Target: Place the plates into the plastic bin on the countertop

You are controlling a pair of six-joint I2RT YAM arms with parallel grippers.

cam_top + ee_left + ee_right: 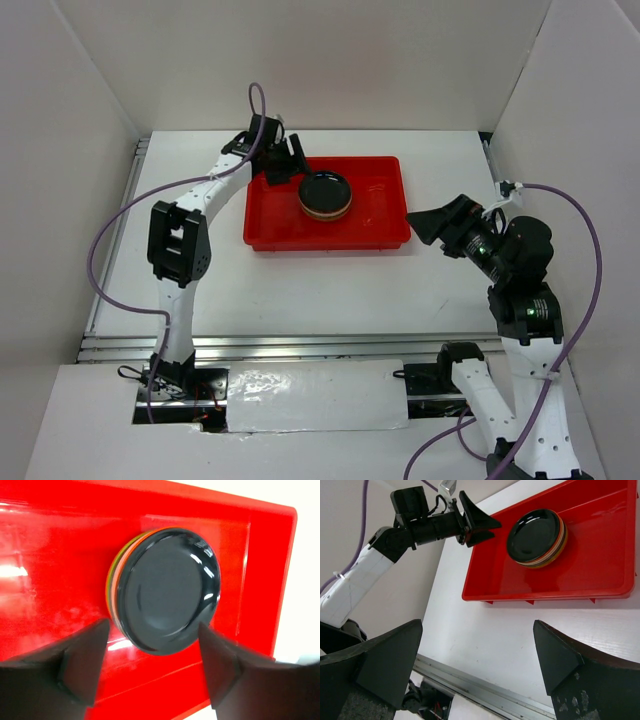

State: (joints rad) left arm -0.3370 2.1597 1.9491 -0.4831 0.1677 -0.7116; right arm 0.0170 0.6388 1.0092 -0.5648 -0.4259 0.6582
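Note:
A stack of plates (325, 195) with a black plate on top sits inside the red plastic bin (375, 232) on the white countertop (300, 290). The stack also shows in the left wrist view (167, 590) and the right wrist view (537, 537), with orange and cream edges under the black plate. My left gripper (290, 160) is open and empty, hovering over the bin's far left corner just left of the stack; its fingers (82, 655) frame the stack. My right gripper (425, 225) is open and empty, above the countertop right of the bin.
White walls enclose the countertop on three sides. A metal rail (300, 345) runs along the front edge, also seen in the right wrist view (485, 692). The left arm (380, 560) reaches over the bin's far left corner.

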